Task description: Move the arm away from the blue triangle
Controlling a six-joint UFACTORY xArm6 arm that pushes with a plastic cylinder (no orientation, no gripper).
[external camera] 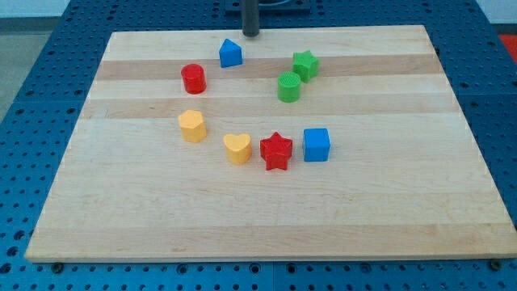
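Note:
The blue triangle (pixel 231 53) sits near the view's top, a little left of centre, on the wooden board (pixel 266 218). My tip (pixel 250 34) rests at the board's top edge, just up and to the right of the blue triangle, with a small gap between them.
A red cylinder (pixel 194 78) lies left of the triangle. A green star (pixel 305 65) and green cylinder (pixel 289 86) lie to the right. A yellow hexagon (pixel 192 126), yellow heart (pixel 237 149), red star (pixel 276 151) and blue cube (pixel 316 145) form a row mid-board.

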